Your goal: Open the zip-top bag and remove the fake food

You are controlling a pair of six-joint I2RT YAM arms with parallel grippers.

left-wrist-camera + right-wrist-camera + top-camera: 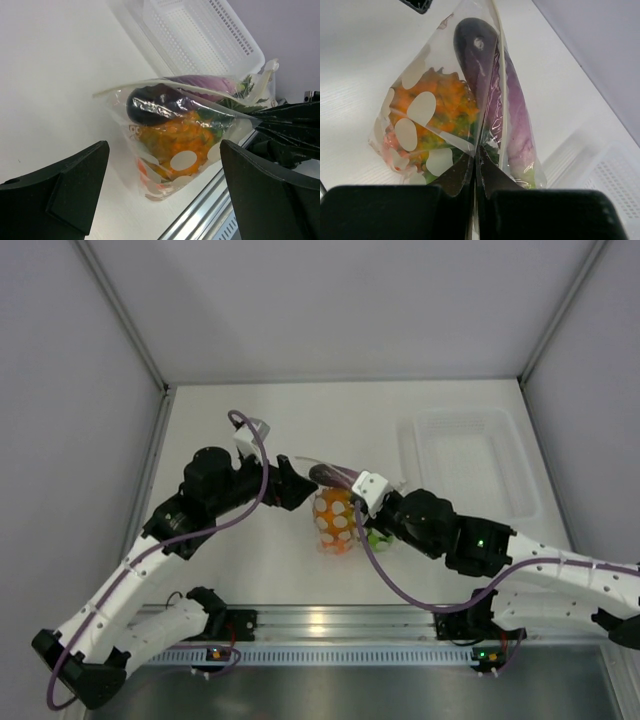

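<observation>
White table (250,440) under grey walls. The zip-top bag (445,115) sits directly ahead of the right gripper (475,167), which is clenched on its edge. The eggplant (475,45) and pineapple (442,105) show inside; crinkled plastic obscures the other toys. The left gripper (164,145), fingers spread, faces the bag and grips nothing.

Above table (250,430), zip-top bag (336,522) hung near middle, between both grippers. The left gripper (298,485) was just left of it and the right gripper (362,508) touched its right edge. Inside the bag, eggplant (475,45) lay behind pineapple (442,107). The tray (468,418) stood behind-right, apart.
</observation>
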